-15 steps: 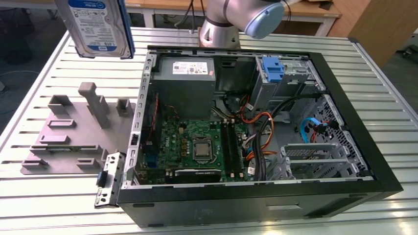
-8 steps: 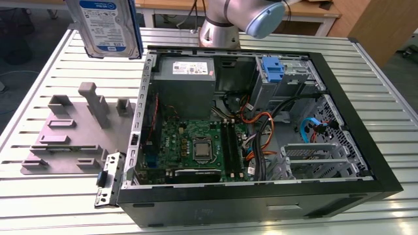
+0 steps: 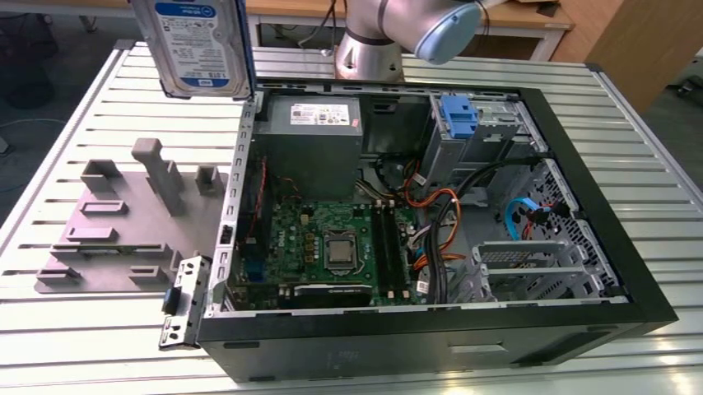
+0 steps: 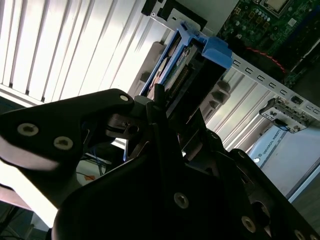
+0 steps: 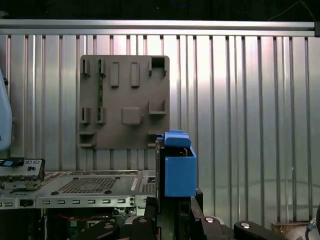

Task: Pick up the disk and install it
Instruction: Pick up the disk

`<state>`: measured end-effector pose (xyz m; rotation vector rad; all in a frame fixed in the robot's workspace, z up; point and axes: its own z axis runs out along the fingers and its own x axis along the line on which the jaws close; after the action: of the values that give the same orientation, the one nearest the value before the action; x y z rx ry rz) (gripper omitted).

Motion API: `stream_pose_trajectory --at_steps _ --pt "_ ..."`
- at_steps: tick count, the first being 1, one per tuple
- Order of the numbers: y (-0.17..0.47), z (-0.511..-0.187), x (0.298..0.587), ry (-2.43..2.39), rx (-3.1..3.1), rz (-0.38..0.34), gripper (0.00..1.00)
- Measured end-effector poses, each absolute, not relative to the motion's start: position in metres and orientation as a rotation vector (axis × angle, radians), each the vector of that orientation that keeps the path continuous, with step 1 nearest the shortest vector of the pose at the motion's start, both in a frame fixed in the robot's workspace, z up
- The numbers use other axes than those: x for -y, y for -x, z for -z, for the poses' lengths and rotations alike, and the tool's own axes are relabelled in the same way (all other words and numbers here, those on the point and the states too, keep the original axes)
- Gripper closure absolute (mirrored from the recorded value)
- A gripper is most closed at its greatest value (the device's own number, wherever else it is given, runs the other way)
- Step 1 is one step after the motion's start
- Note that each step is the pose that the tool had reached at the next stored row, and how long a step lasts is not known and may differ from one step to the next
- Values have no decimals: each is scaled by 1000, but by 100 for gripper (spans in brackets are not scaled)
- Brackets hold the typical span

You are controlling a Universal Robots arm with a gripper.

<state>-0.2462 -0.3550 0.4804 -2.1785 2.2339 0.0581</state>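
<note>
Tool: nearest the lens in the first wrist view, the black tool (image 5: 175, 212) is clamped on the disk (image 5: 179, 170), which is carried edge-on between the jaws with its blue frame end pointing away from the wrist.
Disk position: held aloft and roughly upright at the far end of the exterior view's left, label toward the camera, above the slatted counter (image 3: 94, 107) and apart from the open computer case (image 3: 615, 247).
Beneath it: a grey fixture plate (image 3: 110, 234) with raised pegs is laid on the counter, just beside the case wall on the exterior view's left.
Inside the case: a motherboard (image 3: 329, 239) is seen near the middle, a grey power-supply box (image 3: 313, 123) at the far side, and another blue carrier (image 3: 459, 115) seated far on the exterior view's right.
Handling: the disk is judged stiff and rather heavy for its size. Its metal faces are likely slick, its plastic frame slightly yielding, and its connector end easily harmed by a knock.
Hold: one short end is taken, so some pivoting under its own weight is to be guarded against.
Progress: pick-up is judged done; installation is not yet made.
</note>
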Motion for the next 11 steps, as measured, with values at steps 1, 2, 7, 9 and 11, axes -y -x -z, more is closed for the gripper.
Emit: stream_pose_trajectory --at_steps 1,2,7,9,11 --pt "244 -480 355 2178 -2234 -58 65" --pt "241 -480 355 2178 -2234 -58 65" --pt "229 -480 354 2178 -2234 -58 65" --pt "224 -480 354 2178 -2234 -58 65" --pt "218 -479 354 2178 -2234 -58 65"
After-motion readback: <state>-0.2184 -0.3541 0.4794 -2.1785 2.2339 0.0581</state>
